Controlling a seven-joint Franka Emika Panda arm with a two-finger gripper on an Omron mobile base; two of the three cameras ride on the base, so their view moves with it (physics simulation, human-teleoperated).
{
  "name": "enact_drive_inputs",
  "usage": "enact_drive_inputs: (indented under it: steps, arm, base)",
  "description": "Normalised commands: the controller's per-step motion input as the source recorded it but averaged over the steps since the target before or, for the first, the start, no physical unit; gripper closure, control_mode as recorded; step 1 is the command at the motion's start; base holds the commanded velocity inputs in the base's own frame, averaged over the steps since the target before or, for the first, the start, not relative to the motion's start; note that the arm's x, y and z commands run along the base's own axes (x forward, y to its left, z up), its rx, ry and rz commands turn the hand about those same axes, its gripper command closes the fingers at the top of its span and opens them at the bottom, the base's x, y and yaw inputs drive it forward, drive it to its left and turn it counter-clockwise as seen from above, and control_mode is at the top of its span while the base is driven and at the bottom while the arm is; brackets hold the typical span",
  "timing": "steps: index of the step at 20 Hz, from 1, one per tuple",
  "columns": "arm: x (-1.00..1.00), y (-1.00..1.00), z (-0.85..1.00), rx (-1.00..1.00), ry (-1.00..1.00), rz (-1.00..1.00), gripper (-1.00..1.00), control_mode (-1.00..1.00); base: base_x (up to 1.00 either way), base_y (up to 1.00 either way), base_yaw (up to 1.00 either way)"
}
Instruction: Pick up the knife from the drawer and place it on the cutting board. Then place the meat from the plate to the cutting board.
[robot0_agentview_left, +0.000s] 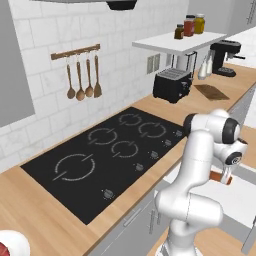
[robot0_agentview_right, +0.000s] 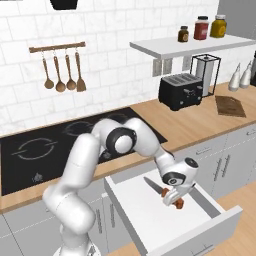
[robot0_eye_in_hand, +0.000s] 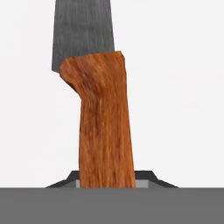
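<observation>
The gripper (robot0_agentview_right: 173, 199) is seen lowered into the open white drawer (robot0_agentview_right: 150, 220) below the wooden counter (robot0_agentview_right: 200, 125), its jaws closed on the orange-brown handle of the knife (robot0_agentview_right: 161, 190). In the right base view the grey blade is shown lying toward the back of the drawer, while the handle end pokes out just past the fingers. In the hand view the knife (robot0_eye_in_hand: 98, 105) is framed lengthwise against the drawer's white floor, handle near and blade far, with the dark fingertips (robot0_eye_in_hand: 146, 178) pressed at either side of the handle. In the left base view the handle (robot0_agentview_left: 220, 177) is glimpsed beside the arm's wrist.

The cutting board (robot0_agentview_right: 230, 106) is found well apart on the counter, to the right of the black toaster (robot0_agentview_right: 181, 91); it is also seen in the left base view (robot0_agentview_left: 211, 92). The plate (robot0_agentview_left: 11, 244) is cut off at the lower left corner of the left base view, on the counter in front of the black cooktop (robot0_agentview_left: 105, 155), with a sliver of red meat (robot0_agentview_left: 3, 249) shown on it.
</observation>
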Motion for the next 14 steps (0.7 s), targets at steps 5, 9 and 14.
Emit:
enact_drive_inputs:
  steps: [5, 9, 14]
  arm:
    - [-0.34, -0.21, 0.91, 0.0, -0.04, -0.03, 1.0, -1.0]
    - [-0.28, -0.04, 1.0, -0.01, 0.0, 0.0, 1.0, -1.0]
    - [-0.27, 0.2, 1.0, -0.06, -0.06, -0.01, 1.0, -1.0]
  base:
    - [0.0, 0.0, 0.0]
    - [0.0, 0.0, 0.0]
    - [0.0, 0.0, 0.0]
